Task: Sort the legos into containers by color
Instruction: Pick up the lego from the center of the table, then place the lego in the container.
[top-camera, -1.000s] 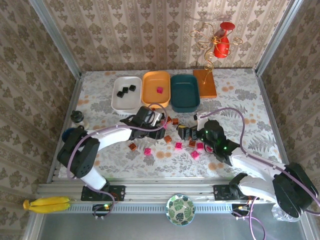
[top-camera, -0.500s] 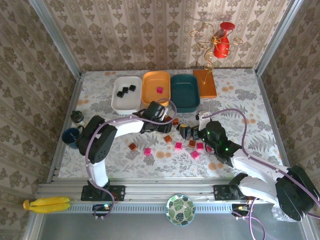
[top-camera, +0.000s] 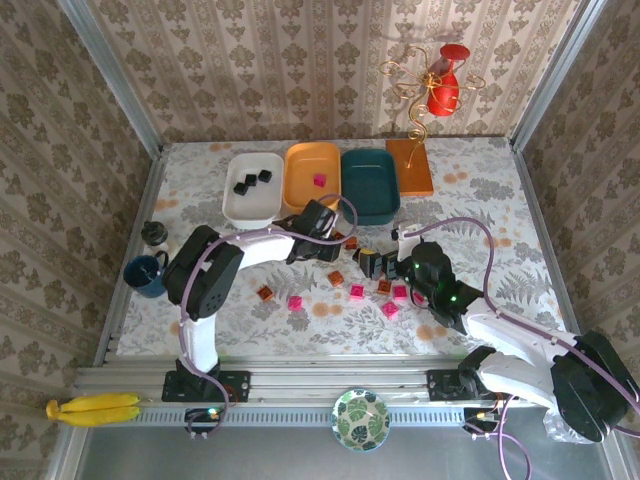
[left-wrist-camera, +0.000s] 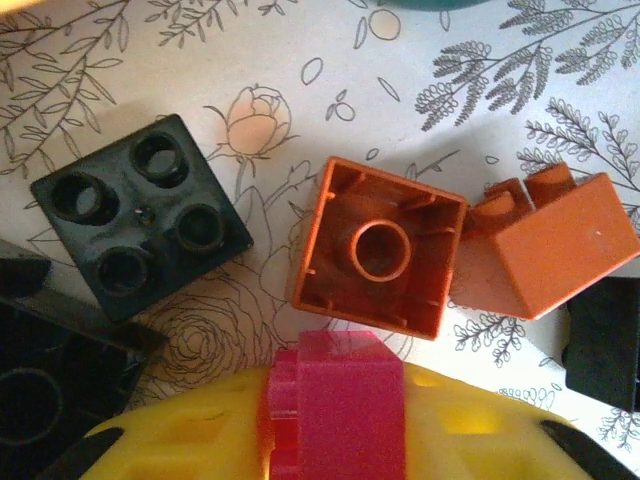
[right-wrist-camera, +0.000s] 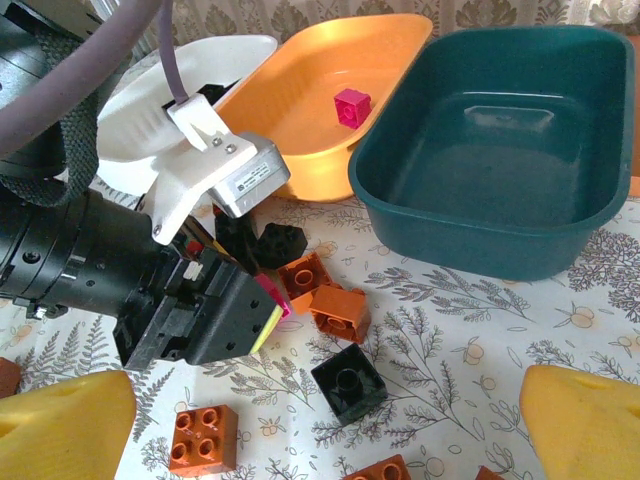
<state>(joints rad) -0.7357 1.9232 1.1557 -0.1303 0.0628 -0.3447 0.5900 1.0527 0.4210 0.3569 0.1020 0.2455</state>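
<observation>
My left gripper (top-camera: 325, 241) is low over the cluster of loose legos, shut on a pink brick (left-wrist-camera: 335, 400) between its yellow fingers (left-wrist-camera: 180, 440). The right wrist view has that pink brick (right-wrist-camera: 272, 295) at the left gripper's tip. Just beyond lie an upturned orange brick (left-wrist-camera: 380, 245), another orange one (left-wrist-camera: 545, 240) and a black one (left-wrist-camera: 140, 215). My right gripper (right-wrist-camera: 320, 440) hovers open over a black brick (right-wrist-camera: 348, 382). At the back stand the white tray (top-camera: 238, 205) with black bricks, the orange-yellow tray (top-camera: 300, 190) with one pink brick (top-camera: 319, 180), and the teal tray (top-camera: 370, 190).
More pink, orange and black bricks (top-camera: 356, 291) are strewn across the middle of the floral table. A dark blue mug (top-camera: 148, 273) stands at the left edge. An orange-brown board (top-camera: 410, 165) with a gold wire stand (top-camera: 425, 85) sits right of the teal tray.
The left gripper has reached right into the brick cluster and closed on a pink brick. The right gripper stays open and has hardly moved.
</observation>
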